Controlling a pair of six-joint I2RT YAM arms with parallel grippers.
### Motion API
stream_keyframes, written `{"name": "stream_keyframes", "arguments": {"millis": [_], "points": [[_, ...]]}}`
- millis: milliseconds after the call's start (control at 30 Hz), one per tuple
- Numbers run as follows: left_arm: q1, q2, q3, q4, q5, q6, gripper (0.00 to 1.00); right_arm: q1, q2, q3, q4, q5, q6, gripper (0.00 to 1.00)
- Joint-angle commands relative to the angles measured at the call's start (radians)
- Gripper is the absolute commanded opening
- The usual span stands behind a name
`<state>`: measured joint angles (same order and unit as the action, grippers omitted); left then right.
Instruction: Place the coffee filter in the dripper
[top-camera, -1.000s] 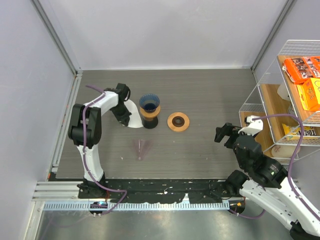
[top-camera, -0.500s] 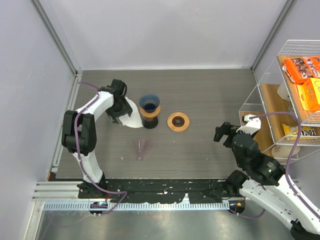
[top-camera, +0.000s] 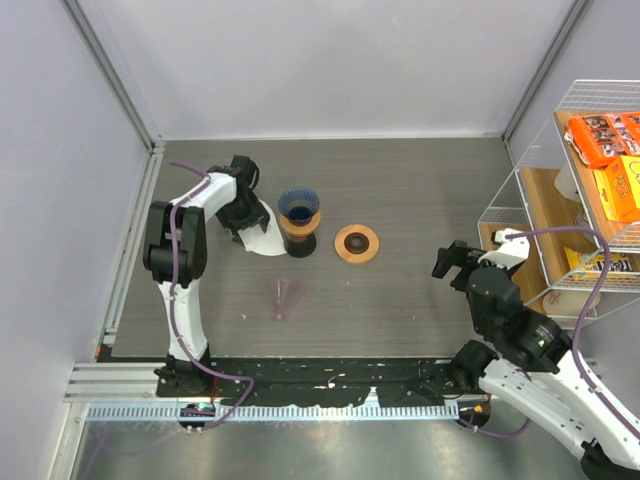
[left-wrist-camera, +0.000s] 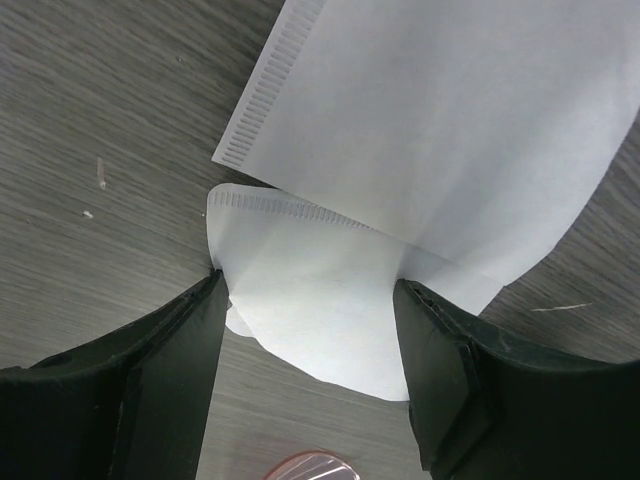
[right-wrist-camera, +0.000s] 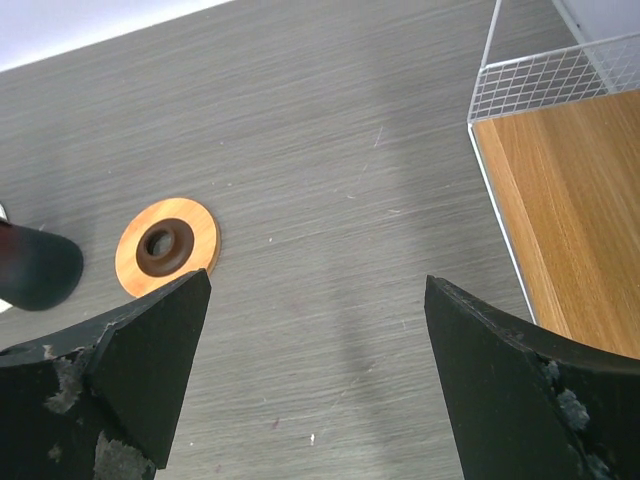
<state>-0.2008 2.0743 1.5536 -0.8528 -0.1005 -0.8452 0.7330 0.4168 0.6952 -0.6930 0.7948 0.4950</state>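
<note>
Two white paper filters lie overlapped on the table just left of the dripper, a dark blue cone standing on a brown base. In the left wrist view the nearer coffee filter lies flat, partly under the other one. My left gripper is open and low over them, one finger on each side of the nearer filter; the left finger is at the paper's edge. From above, the left gripper covers part of the filters. My right gripper is open and holds nothing.
An orange ring lies right of the dripper, also in the right wrist view. A pale pink cone lies nearer the arms. A white wire rack with boxes stands at the right edge.
My left gripper has gone from shut to open over the filters, and the arm shifted a little. The right arm has barely moved.
</note>
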Motion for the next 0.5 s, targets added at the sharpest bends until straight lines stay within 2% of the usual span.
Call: {"name": "stream_keyframes", "arguments": {"millis": [0,233,333,467], "points": [[0.004,0.026,0.013,-0.051,0.022,-0.041,0.72,-0.001,-0.026,0.018,0.075,0.069,-0.012,0.95],[0.003,0.046,0.054,-0.106,0.016,-0.041,0.61,0.000,-0.058,0.009,0.078,0.072,-0.010,0.95],[0.003,0.055,0.068,-0.108,0.024,-0.032,0.53,-0.001,-0.081,0.001,0.076,0.069,-0.009,0.95],[0.003,0.055,0.068,-0.104,0.031,-0.023,0.36,-0.001,-0.099,0.001,0.073,0.064,-0.016,0.95]]}}
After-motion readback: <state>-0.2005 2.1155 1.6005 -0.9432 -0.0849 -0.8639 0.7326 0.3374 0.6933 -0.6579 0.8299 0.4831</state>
